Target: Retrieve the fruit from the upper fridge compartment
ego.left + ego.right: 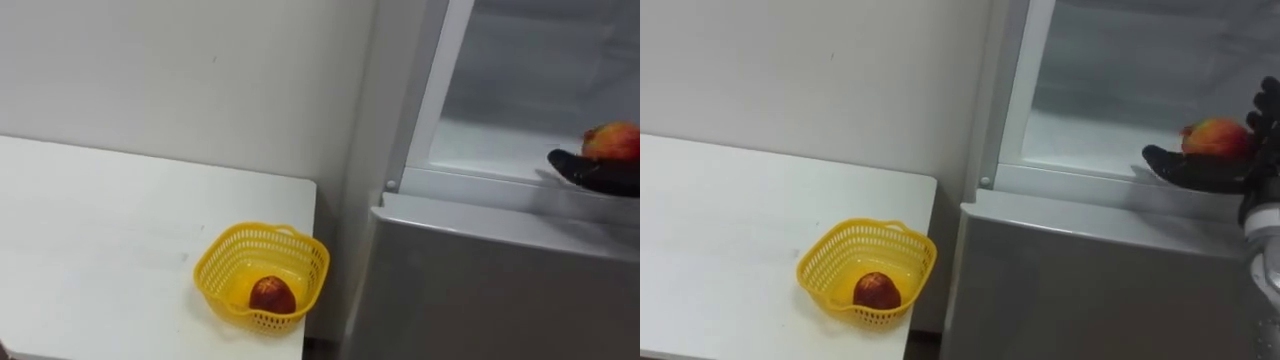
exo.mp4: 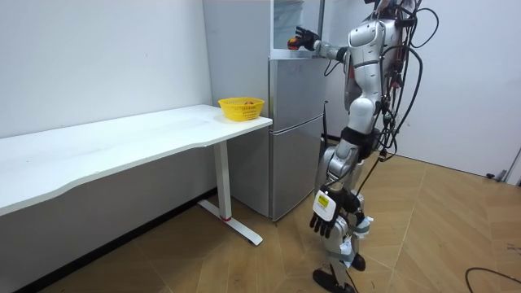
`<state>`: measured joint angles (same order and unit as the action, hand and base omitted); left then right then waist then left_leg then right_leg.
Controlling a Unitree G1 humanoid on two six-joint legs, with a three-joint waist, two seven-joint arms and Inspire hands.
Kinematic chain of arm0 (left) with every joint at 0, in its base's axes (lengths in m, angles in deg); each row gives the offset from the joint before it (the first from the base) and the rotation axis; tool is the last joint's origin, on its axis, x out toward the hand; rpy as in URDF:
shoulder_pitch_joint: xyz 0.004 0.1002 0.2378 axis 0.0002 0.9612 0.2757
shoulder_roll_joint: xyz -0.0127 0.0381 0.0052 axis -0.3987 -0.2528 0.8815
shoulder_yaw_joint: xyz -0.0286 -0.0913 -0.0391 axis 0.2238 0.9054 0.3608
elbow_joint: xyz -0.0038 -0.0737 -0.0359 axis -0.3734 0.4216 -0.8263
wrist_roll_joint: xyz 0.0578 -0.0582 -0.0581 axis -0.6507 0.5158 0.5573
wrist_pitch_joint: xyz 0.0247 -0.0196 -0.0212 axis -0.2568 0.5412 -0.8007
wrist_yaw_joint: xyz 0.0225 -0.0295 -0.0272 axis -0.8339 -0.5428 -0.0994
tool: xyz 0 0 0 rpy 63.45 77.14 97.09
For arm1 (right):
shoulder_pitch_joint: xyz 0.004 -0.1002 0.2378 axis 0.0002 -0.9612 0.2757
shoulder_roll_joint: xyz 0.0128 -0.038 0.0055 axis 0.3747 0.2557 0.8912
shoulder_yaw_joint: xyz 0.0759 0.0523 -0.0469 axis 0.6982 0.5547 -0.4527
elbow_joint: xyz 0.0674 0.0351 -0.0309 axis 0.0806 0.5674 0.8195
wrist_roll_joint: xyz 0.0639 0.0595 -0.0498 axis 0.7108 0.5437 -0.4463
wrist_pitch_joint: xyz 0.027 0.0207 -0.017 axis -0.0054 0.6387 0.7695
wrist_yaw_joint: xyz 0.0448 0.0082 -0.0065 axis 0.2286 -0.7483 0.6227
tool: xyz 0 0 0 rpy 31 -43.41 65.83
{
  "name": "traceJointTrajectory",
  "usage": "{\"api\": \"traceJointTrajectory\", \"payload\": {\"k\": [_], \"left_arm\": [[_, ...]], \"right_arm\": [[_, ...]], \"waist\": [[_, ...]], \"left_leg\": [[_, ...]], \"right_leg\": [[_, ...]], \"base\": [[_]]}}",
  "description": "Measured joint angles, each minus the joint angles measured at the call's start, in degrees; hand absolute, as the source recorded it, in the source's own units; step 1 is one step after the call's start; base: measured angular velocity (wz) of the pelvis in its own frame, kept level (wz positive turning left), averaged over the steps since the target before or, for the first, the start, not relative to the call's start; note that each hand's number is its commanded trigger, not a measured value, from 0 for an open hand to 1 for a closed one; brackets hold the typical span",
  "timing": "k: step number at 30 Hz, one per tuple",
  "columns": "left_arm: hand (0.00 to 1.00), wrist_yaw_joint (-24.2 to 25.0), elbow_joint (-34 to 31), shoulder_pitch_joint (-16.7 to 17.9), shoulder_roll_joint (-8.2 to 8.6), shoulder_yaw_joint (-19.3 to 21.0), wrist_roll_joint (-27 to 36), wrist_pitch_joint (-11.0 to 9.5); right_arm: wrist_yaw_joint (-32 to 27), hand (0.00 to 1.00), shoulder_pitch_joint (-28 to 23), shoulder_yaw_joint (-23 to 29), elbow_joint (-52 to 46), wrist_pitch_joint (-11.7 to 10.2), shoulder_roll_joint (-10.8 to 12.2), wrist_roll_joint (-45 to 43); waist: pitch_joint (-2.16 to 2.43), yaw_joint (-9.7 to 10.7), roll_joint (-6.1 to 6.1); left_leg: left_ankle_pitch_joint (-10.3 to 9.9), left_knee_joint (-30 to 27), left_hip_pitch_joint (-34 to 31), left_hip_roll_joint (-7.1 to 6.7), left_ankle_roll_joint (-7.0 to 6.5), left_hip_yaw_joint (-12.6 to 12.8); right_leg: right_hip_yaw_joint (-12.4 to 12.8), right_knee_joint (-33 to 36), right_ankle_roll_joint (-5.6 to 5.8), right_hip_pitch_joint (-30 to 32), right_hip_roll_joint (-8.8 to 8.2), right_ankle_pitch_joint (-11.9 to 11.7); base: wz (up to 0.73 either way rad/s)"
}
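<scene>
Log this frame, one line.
right hand: open under fruit, upper fridge shelf | left hand: hanging, open | basket: dark red fruit

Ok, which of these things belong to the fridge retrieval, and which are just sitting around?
Part of the job:
- red-and-yellow round fruit, resting on the right hand
- open upper fridge compartment
- yellow plastic mesh basket holding a dark red fruit, probably the drop-off

Just about:
- white table
- closed grey lower fridge door
- left hand, hanging idle
</scene>
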<state>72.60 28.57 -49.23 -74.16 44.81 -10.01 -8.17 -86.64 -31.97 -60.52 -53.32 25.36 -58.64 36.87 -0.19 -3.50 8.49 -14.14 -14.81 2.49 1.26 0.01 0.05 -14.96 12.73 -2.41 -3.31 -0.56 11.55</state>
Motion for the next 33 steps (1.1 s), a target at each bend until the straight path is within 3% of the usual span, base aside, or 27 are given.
{"api": "traceJointTrajectory", "payload": {"k": [2, 8, 12, 22, 33], "left_arm": [[0.0, 0.0, 0.0, 0.1, -0.27, 0.0, 0.0, 0.0], [0.0, -0.2, 0.1, 0.1, -0.51, -0.6, 0.0, 0.0], [0.0, -0.2, 0.0, 0.0, -0.52, -0.6, 0.1, 0.1], [0.0, -1.0, 0.0, 0.0, -0.63, -1.1, 0.0, 1.0], [0.0, -0.4, -0.4, 0.0, -0.91, -3.1, 0.1, 2.1]], "right_arm": [[0.9, 0.0, 0.1, -1.0, 0.6, -0.2, -1.4, 1.5], [2.5, 0.0, 3.3, -2.9, 6.2, -0.6, -1.8, 1.9], [2.4, 0.0, 3.6, -3.1, 7.0, -0.6, -1.9, 2.6], [1.9, 0.0, 6.0, -4.2, 8.8, -1.4, -2.5, 2.3], [1.6, 0.0, 6.4, -6.1, 10.2, -1.7, -4.0, 2.3]], "waist": [[-0.12, -0.1, 0.16], [-0.4, -0.1, 0.47], [0.02, -0.2, 0.77], [-0.24, -0.5, 0.0], [-0.15, -1.7, -0.34]], "left_leg": [[0.0, -0.1, -0.4, -0.1, 0.05, -0.1], [0.0, -0.6, -1.1, -0.16, 0.06, -0.2], [0.0, -0.9, -2.4, -0.07, 0.09, -0.1], [0.2, -1.8, -5.1, -0.12, 0.23, -0.6], [0.8, -1.9, -5.7, -0.11, 0.55, -0.6]], "right_leg": [[-0.2, 0.0, -0.04, 0.4, -0.03, 0.0], [-0.4, 0.1, -0.18, 0.6, 0.02, -0.1], [-0.5, 0.9, -0.23, 2.2, 0.0, -0.1], [-0.9, 2.2, -0.65, 4.5, -0.03, -0.4], [-1.0, 2.4, -0.93, 5.3, -0.19, -0.5]], "base": [[0.02], [0.0], [0.0], [-0.01], [0.0]]}}
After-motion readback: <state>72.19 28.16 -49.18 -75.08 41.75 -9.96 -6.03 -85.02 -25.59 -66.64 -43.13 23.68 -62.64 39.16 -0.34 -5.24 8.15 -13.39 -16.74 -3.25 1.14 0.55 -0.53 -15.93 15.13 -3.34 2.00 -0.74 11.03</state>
